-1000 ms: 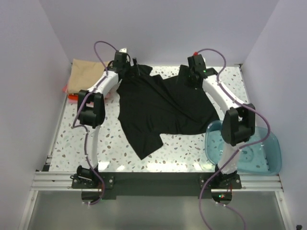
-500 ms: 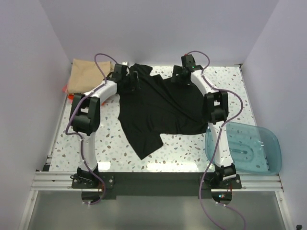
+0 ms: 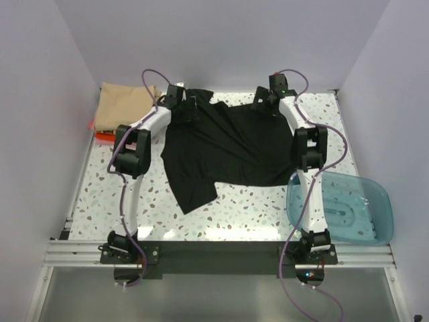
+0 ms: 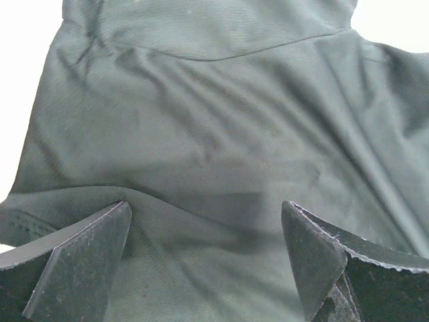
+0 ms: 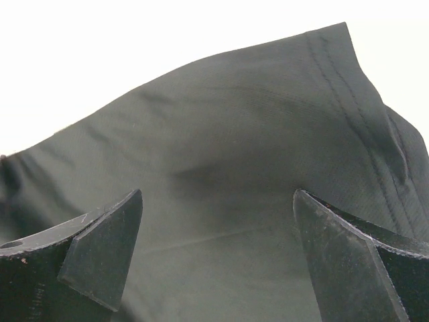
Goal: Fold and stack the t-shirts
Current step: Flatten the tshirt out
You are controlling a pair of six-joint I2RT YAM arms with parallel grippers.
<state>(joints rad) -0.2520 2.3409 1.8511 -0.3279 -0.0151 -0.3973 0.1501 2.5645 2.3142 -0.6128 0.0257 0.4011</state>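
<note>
Black t-shirt [image 3: 228, 147] is the item under inspection. It lies spread and creased on the worktop [image 3: 255, 208], collar end toward the left. Compared with a second ago, its near tail has moved back and to the left, and the whole cloth sits slightly farther back. Both my arms have stayed stretched out to the shirt's far corners over that time, and the right arm has left its earlier position above the bowl.

Assessment: no fold is made yet on this shirt. I judge this to be a repositioning or flattening step ahead of the first fold.

Surroundings, in order of size:
- Teal plastic bowl [image 3: 348, 208], near right, just beside the shirt's right hem. It could catch cloth if the shirt is dragged that way.
- Tan-beige t-shirt [image 3: 124, 104], far left corner, apparently folded.
- Red-orange t-shirt [image 3: 100, 136], a thin edge showing beneath the tan one.

That pile is the likely stacking spot, and my left arm lies between it and the black shirt.

Left end effector [image 4: 204, 228]: fingers wide apart over black cloth, clamped on nothing. Right end effector [image 5: 218, 221]: likewise apart, over a stitched hem. Whether the fingertips press the cloth, I cannot tell.
</note>
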